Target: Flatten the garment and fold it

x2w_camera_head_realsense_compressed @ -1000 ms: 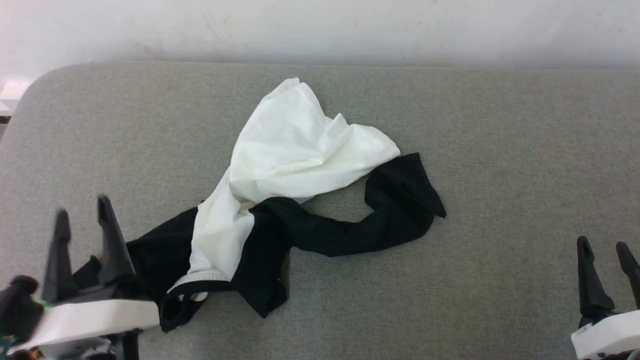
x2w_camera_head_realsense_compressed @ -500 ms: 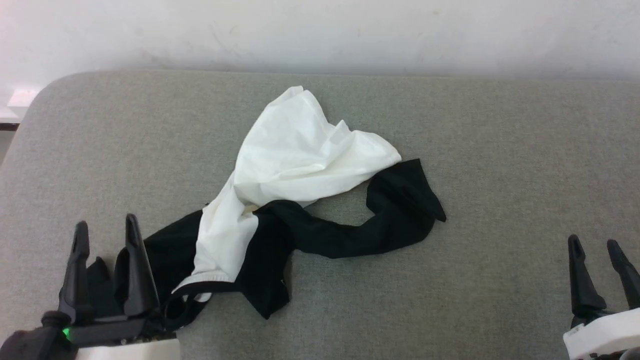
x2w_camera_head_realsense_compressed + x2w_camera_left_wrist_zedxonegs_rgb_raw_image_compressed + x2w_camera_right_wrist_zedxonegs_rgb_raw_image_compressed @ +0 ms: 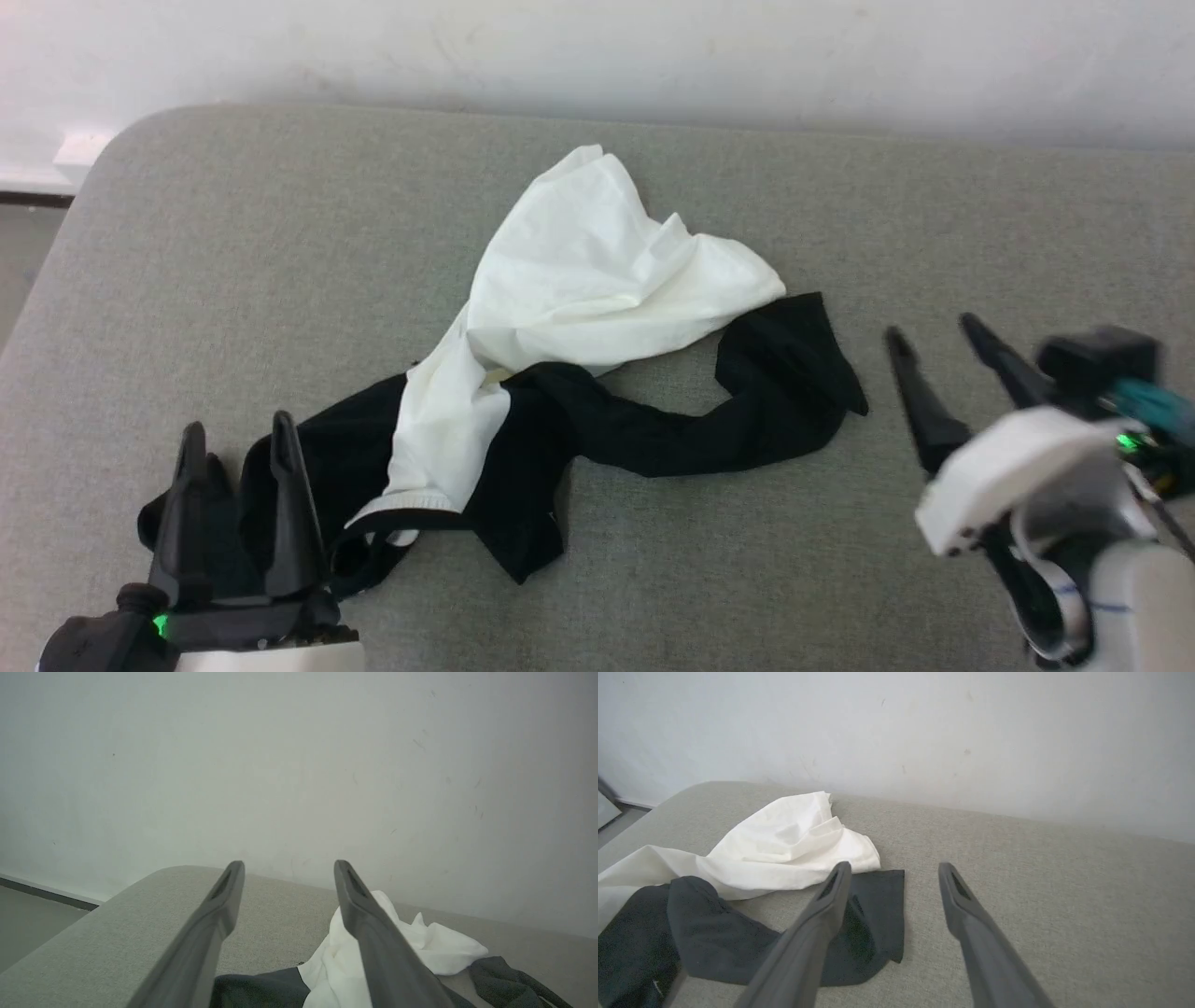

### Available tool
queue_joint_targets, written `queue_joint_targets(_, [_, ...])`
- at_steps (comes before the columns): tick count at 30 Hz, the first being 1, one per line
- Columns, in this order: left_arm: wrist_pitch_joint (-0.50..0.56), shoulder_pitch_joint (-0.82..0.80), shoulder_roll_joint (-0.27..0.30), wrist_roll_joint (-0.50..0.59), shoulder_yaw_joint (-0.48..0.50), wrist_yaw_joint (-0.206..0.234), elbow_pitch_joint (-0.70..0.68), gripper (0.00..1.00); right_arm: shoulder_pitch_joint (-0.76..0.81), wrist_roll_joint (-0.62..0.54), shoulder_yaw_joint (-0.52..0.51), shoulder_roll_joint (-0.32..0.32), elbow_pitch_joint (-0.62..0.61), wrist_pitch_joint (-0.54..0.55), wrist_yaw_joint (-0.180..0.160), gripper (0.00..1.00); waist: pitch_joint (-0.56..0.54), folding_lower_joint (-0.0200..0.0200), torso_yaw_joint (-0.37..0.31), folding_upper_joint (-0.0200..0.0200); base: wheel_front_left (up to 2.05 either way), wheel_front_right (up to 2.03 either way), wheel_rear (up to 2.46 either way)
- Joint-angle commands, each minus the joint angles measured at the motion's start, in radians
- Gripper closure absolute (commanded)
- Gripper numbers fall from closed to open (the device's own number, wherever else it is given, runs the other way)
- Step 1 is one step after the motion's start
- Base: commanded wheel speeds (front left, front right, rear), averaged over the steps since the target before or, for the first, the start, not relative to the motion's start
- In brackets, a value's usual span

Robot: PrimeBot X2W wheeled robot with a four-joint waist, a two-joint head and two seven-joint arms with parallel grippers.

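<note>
Garment [image 3: 597, 280] is lying crumpled around the middle of the grey fabric-covered counter [image 3: 187, 233], not flattened and not folded

We are noting its white body bunched into a wrinkled heap on the far side, toward the pale wall [image 3: 653, 47]. A narrower white strip is running from that heap down to the near left. Black cloth is twisting out from under the white and curving to the right in a loose arc, with bare counter showing inside the arc. It is ending in a flat black flap [image 3: 794, 364]. More black cloth is spreading at the near left, beside the black-edged collar [image 3: 373, 530]

Left end effector [image 3: 236, 427] is sitting at the near left with its two dark fingers spread apart and pointing away from the robot. It is not closed on any cloth. From the head view its tips are overlapping the black near-left part of the garment; we are unable to tell whether they are touching it. In the left wrist view the garment [image 3: 420, 947] is lying just past the spread fingers of the left end effector [image 3: 288, 863]

Right end effector [image 3: 929, 327] is angling in from the right, fingers likewise spread, tips near the black flap but apart from it. In the right wrist view the right end effector [image 3: 894, 864] is pointing over the counter beside the garment [image 3: 784, 844]
</note>
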Motion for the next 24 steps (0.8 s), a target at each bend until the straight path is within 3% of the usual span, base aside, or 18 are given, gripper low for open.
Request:
queue_joint_targets(1, [-0.005, -0.019, -0.012, 0.012, 0.0, -0.013, 0.007, 0.0, -0.049, -0.025, 0.031, 0.002, 0.04, 0.071, -0.001, 0.0, 0.027, 0.0, 0.021, 0.0, 0.0, 0.0, 0.0])
queue_joint_targets(8, [-0.005, -0.048, -0.037, 0.019, -0.006, -0.042, 0.032, 0.0, -0.162, -0.053, 0.097, -0.035, 0.204, 0.261, -0.001, 0.0, 0.073, 0.0, 0.066, 0.0, 0.0, 0.0, 0.0])
queue_joint_targets(15, [-0.005, -0.073, -0.055, 0.025, -0.014, -0.07, 0.063, 0.0, -0.21, -0.075, 0.12, -0.08, 0.384, 0.283, -0.001, 0.0, 0.096, 0.0, 0.112, 0.0, 0.0, 0.0, 0.0])
queue_joint_targets(16, [-0.005, -0.075, -0.057, 0.026, -0.014, -0.072, 0.066, 0.0, -0.212, -0.068, 0.125, -0.08, 0.405, 0.284, -0.001, 0.43, 0.097, 0.0, 0.114, 0.0, 0.0, 0.0, 0.0])
queue_joint_targets(17, [-0.005, -0.077, -0.059, 0.027, -0.014, -0.074, 0.069, 0.0, -0.213, -0.063, 0.126, -0.08, 0.423, 0.283, -0.001, 1.0, 0.098, 0.0, 0.115, 0.0, 0.0, 0.0, 0.0])
queue_joint_targets(24, [-0.005, -0.086, -0.065, 0.039, -0.009, -0.082, 0.066, 0.0, -0.282, -0.032, 0.121, -0.083, 0.404, 0.175, -0.001, 1.0, 0.08, 0.0, 0.065, 0.0, 0.0, 0.0, 0.0])
